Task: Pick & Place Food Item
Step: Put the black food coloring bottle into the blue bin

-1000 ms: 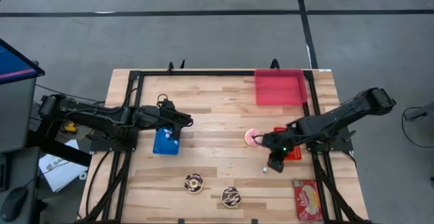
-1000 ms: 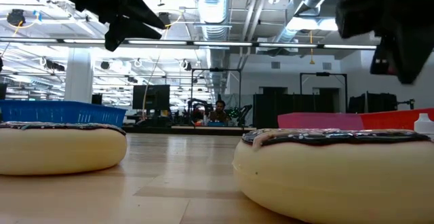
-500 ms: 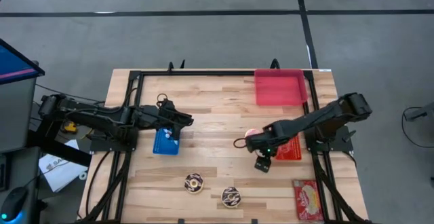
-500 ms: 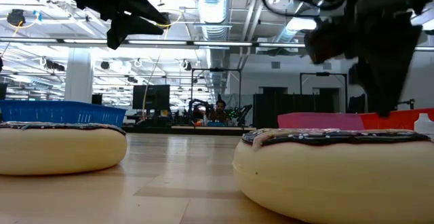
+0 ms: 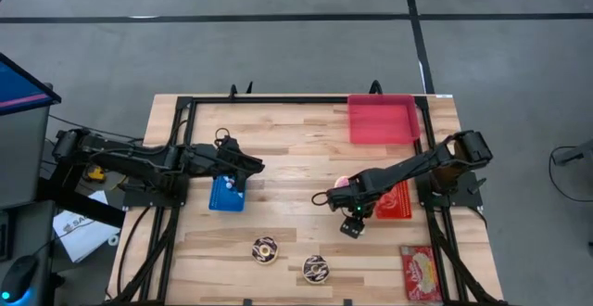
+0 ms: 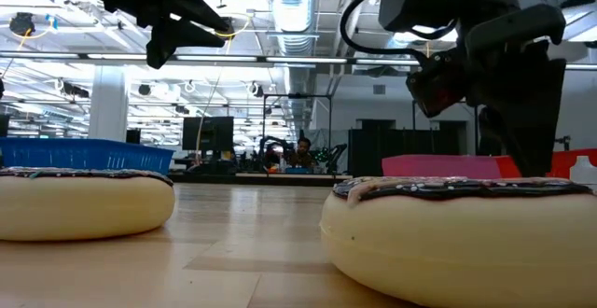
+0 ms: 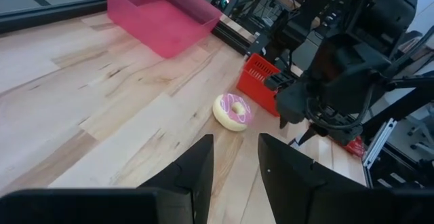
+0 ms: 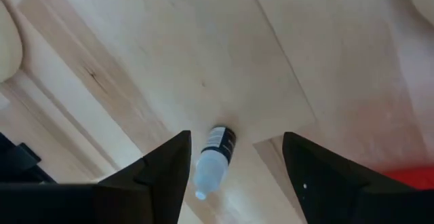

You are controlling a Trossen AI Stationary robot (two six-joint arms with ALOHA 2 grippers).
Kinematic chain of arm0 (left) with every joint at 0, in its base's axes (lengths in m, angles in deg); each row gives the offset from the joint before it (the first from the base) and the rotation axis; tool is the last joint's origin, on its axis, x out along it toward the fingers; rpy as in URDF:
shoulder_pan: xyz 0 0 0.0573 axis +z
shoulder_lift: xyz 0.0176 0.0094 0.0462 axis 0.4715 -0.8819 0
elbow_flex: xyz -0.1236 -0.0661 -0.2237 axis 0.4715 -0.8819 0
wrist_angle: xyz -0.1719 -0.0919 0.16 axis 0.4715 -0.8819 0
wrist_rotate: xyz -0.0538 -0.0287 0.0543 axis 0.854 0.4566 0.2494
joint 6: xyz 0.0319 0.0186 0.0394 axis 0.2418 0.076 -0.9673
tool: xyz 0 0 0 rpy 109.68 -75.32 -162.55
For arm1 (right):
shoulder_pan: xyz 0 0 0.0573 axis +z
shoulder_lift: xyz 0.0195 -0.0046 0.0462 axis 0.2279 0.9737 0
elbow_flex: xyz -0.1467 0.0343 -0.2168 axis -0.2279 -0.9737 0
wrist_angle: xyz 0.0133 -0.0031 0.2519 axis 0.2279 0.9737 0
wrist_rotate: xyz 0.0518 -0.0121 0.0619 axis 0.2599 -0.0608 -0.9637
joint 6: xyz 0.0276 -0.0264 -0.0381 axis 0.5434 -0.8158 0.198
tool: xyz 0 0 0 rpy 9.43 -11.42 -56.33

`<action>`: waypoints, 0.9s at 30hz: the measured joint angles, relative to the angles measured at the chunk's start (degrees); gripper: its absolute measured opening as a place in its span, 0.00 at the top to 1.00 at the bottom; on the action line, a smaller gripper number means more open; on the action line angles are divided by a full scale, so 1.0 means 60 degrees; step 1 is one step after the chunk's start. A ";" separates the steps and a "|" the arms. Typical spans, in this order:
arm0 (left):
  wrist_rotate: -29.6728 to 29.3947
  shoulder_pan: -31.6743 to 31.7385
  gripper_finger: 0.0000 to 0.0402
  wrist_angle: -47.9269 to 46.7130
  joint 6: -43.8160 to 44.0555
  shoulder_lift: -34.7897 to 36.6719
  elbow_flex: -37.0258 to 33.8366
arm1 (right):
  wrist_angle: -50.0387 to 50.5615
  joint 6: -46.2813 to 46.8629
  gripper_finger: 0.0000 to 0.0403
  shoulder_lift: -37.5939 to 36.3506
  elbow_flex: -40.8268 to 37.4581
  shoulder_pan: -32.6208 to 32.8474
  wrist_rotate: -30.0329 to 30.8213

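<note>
Two spread fingers of the right gripper (image 8: 234, 166) straddle a small bottle (image 8: 213, 154) standing on the wooden table (image 5: 296, 162), apparently lining up a pick, while the left gripper (image 7: 235, 157), fingers slightly parted and empty, waits over the blue bin (image 5: 226, 194).

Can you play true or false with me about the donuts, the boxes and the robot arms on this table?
1. The pink donut lies on the bare wooden table. True.
2. Two chocolate donuts sit inside the pink bin. False: they lie on the wood near the table's front edge, and the bin looks empty.
3. The right gripper is open over a small bottle standing on the table. True.
4. The left gripper is holding the pink donut. False: that donut lies well ahead of it, untouched.
5. A blue bin sits under the left arm. True.
</note>
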 joint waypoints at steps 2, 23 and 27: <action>0.0000 0.0000 0.72 0.0000 0.0000 0.0000 0.0000 | -0.0009 0.0065 0.44 0.0000 0.0000 0.0043 -0.0060; -0.0007 0.0000 0.72 0.0000 0.0000 0.0000 0.0000 | 0.0037 0.0245 0.44 0.0000 -0.0007 0.0844 -0.0308; -0.0007 0.0000 0.72 0.0003 0.0000 0.0000 0.0000 | -0.0031 0.0294 0.45 0.0071 -0.0009 0.0807 -0.0218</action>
